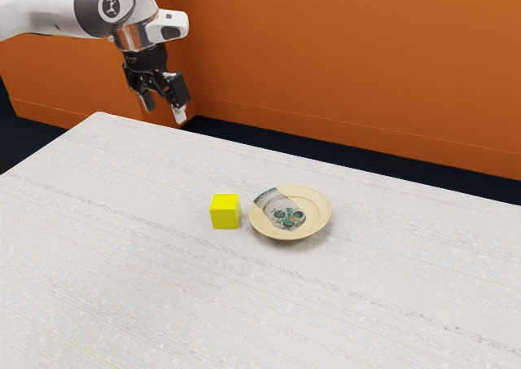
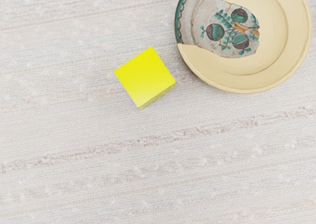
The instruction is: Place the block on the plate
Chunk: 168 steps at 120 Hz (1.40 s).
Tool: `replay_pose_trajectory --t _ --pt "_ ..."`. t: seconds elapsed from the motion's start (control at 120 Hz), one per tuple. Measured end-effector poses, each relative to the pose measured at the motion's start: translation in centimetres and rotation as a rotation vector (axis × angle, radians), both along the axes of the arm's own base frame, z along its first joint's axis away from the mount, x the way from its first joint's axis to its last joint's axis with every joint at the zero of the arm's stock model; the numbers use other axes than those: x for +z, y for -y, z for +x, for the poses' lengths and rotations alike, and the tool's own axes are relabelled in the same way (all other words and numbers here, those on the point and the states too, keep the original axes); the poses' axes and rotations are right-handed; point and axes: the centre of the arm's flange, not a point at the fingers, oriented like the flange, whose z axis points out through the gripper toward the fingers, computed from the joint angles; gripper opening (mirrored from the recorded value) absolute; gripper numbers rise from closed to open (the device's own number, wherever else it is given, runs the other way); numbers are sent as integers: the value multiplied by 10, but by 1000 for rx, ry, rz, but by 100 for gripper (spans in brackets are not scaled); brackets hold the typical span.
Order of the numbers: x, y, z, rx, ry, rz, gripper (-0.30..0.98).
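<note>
Block (image 1: 225, 212), bright yellow, sits on the pale surface (image 1: 138, 263) just beside the plate (image 1: 317, 215), its underside hidden. The wrist view's edge cuts off part of the plate's rim. Well apart from both, the claw (image 1: 164, 111) is released, its fingers spread; the white arm (image 1: 49, 10) runs out of the exterior view's left.

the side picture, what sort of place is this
Probably a simple indoor room set up for robot work: a white robot arm reaches over a pale tabletop, with a plain orange wall behind it.
</note>
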Motion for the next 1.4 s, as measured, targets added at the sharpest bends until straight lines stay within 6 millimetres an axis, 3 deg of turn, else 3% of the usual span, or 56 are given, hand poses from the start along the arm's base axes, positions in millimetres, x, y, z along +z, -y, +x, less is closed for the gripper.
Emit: replay_pose_trajectory --t 0.3,0.5,0.742,1.067,1.217,1.4 --pt "-10 0 5 -37 -10 5 69" --pt "-64 4 38 -114 -81 28 69" --pt "-136 8 77 -361 -104 52 69" --pt "-221 9 107 -686 -72 53 69" --pt "-237 9 112 -798 -54 65 69" --pt "-270 10 120 -909 -91 60 69"
